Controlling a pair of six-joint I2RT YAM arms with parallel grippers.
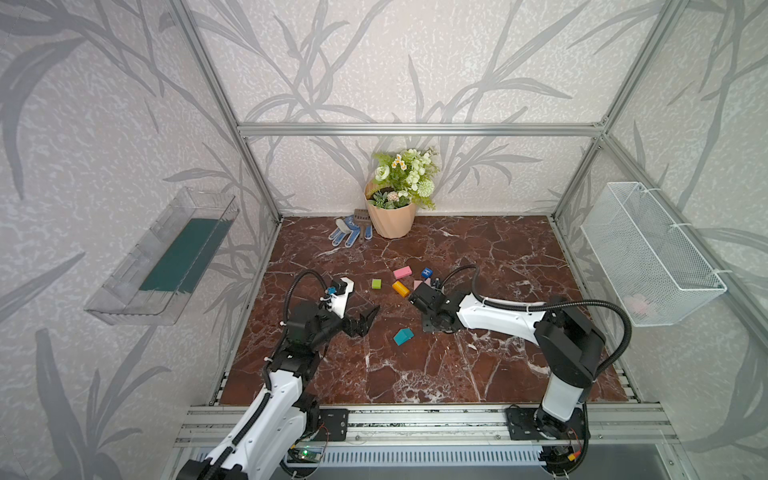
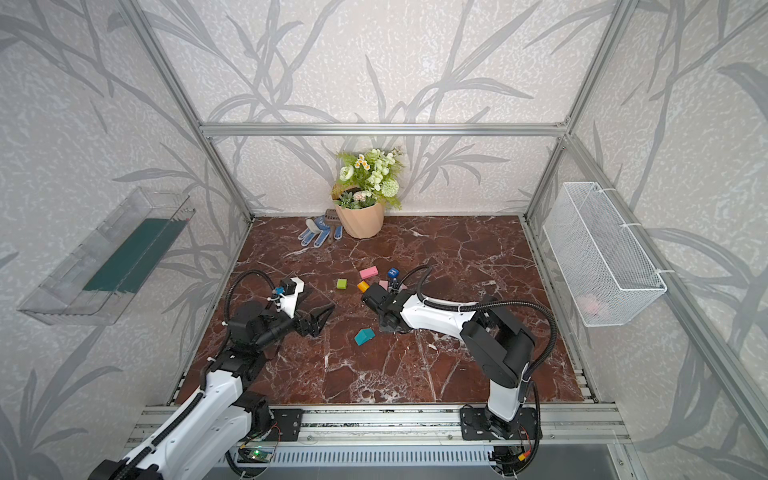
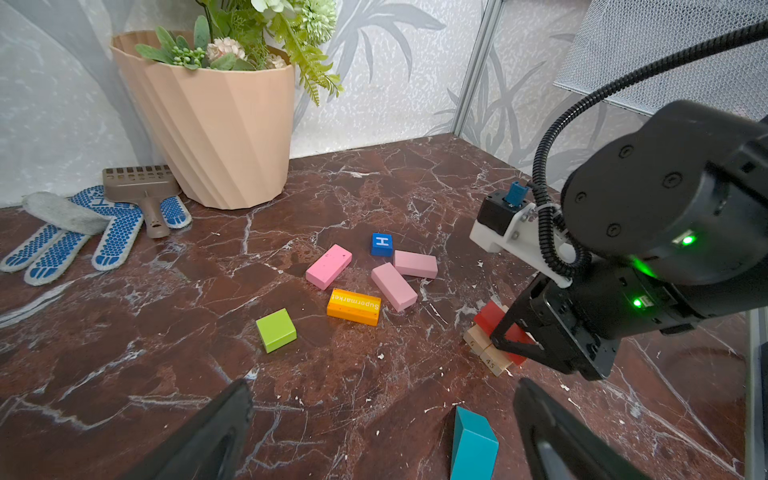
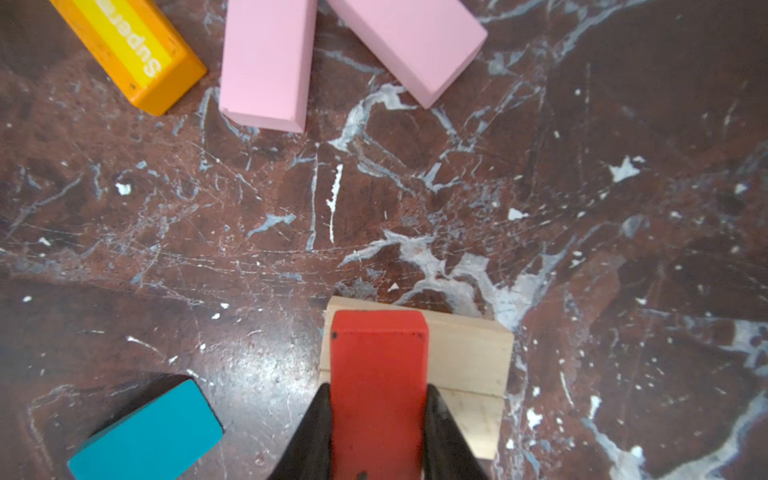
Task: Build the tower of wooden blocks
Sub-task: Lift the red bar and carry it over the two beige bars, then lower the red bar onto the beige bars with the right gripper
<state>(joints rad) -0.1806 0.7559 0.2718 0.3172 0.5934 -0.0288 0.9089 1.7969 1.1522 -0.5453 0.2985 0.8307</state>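
Right jaws clamp the red block (image 4: 378, 374) over the tan blocks (image 4: 469, 357), left jaws gape empty; a skewed release could topple it.

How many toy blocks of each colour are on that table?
Pink blocks: 3
Tan blocks: 2
Red block: 1
Orange block: 1
Green block: 1
Blue block: 1
Teal block: 1
Total: 10
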